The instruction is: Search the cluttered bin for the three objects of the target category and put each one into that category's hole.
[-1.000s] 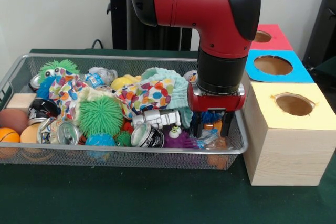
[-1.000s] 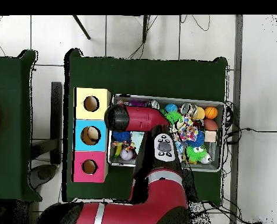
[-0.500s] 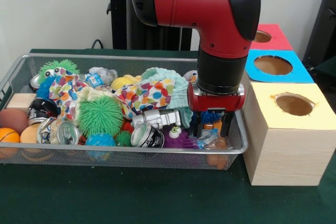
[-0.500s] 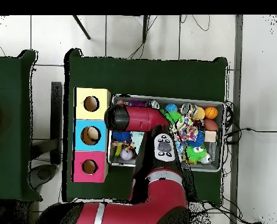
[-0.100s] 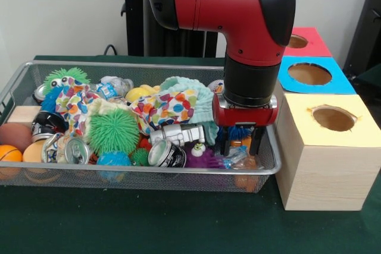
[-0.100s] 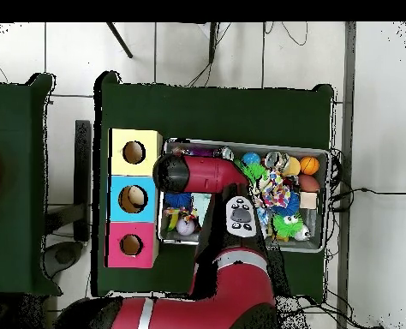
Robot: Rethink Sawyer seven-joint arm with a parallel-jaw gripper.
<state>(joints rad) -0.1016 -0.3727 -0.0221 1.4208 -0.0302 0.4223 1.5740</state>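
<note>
Many toys and cans crowded into the wire bin (image 5: pixel 18 84), with the gripper (image 5: pixel 241 145) lowered into its end nearest the boxes, fingers (image 5: pixel 258 141) spread and straddling a small orange-and-blue item (image 5: pixel 240 138) without visibly clamping it. Just beside the gripper, toward the bin's middle: a purple spiky toy (image 5: pixel 205 160), a crushed can (image 5: pixel 167 154) and a silver boxy piece (image 5: pixel 177 133). Farther along that side: a polka-dot cloth (image 5: pixel 166 108) draped over a mint knitted piece (image 5: pixel 202 96), a green spiky ball (image 5: pixel 114 131), another can (image 5: pixel 71 150), and orange balls (image 5: pixel 9 153) at the far end. On the gripper's other side, right against the bin, a yellow-topped wooden box (image 5: pixel 324 159) with a round hole, then a blue box (image 5: pixel 309 74) and a red box (image 5: pixel 305 41) behind it. From overhead, red arm (image 6: pixel 202 176) covering the box-side end of the bin, gripper hidden beneath it. Cannot tell which items belong to the target category.
</note>
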